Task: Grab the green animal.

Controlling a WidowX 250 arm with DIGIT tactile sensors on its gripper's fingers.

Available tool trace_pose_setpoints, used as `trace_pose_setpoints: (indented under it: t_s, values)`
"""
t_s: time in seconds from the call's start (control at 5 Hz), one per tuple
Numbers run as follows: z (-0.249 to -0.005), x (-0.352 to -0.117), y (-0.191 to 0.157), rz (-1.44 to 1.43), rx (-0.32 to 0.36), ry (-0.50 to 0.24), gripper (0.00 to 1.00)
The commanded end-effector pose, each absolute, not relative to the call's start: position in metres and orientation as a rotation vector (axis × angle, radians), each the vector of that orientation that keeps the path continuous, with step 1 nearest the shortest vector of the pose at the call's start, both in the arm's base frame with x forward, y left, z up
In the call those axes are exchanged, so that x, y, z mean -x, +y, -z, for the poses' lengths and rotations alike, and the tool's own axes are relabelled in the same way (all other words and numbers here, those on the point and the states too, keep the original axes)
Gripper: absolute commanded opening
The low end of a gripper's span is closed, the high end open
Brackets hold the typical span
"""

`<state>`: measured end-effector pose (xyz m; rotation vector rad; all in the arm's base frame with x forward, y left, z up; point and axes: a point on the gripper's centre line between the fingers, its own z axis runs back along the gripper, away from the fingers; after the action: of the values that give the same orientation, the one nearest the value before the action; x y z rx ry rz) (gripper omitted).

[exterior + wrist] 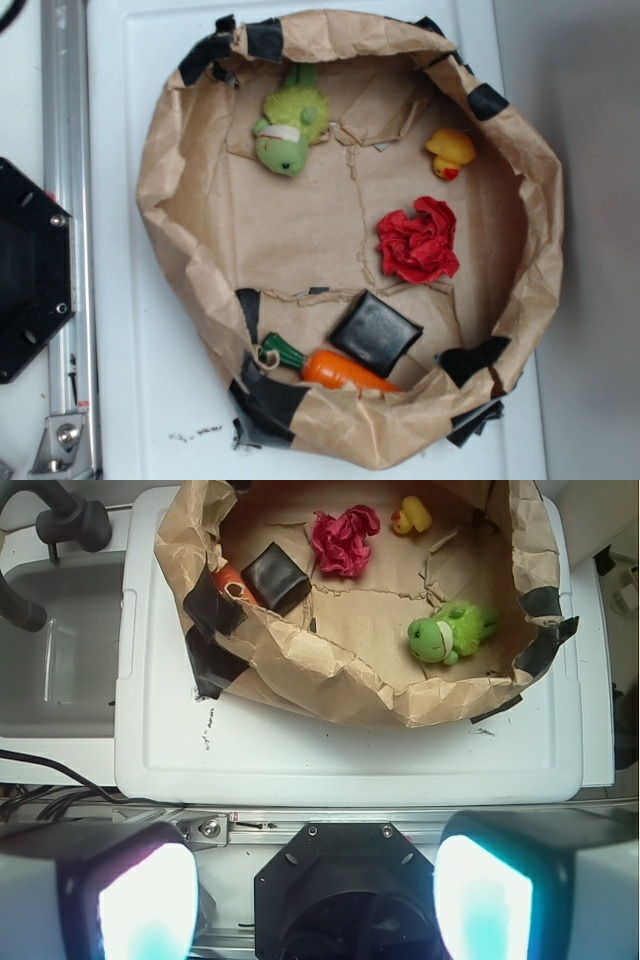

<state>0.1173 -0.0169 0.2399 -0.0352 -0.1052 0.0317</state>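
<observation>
Brown paper nest (170,180) on a white desk (130,400) holds the green animal (290,130) by its rim, a duck (451,152), red cloth (420,240), black block (376,333) and carrot (335,367); the middle is bare. Pincer (315,905) is spread wide, well apart, gripping nothing.

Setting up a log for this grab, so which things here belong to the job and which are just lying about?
Job: green plush toy; tool, open, far back from the paper ring.

Lying about: rubber duck; red crumpled cloth; black block; carrot.
</observation>
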Motion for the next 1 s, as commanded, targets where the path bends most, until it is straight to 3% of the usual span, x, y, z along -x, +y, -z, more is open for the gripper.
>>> trace_pose_setpoints:
  t_s: [0.0,0.2,0.4,0.6,0.8]
  values:
    - [-0.24,-0.117,-0.017,-0.032,0.035,-0.105,1.0]
    - [-0.215,-0.167,0.006,-0.278,-0.032,-0.262,1.0]
    - [-0.191,-0.205,0.021,-0.52,-0.121,-0.291,1.0]
    - [-0.161,-0.228,0.034,-0.668,-0.138,-0.266,1.0]
    - [-0.116,-0.236,0.048,-0.629,-0.207,-0.219,1.0]
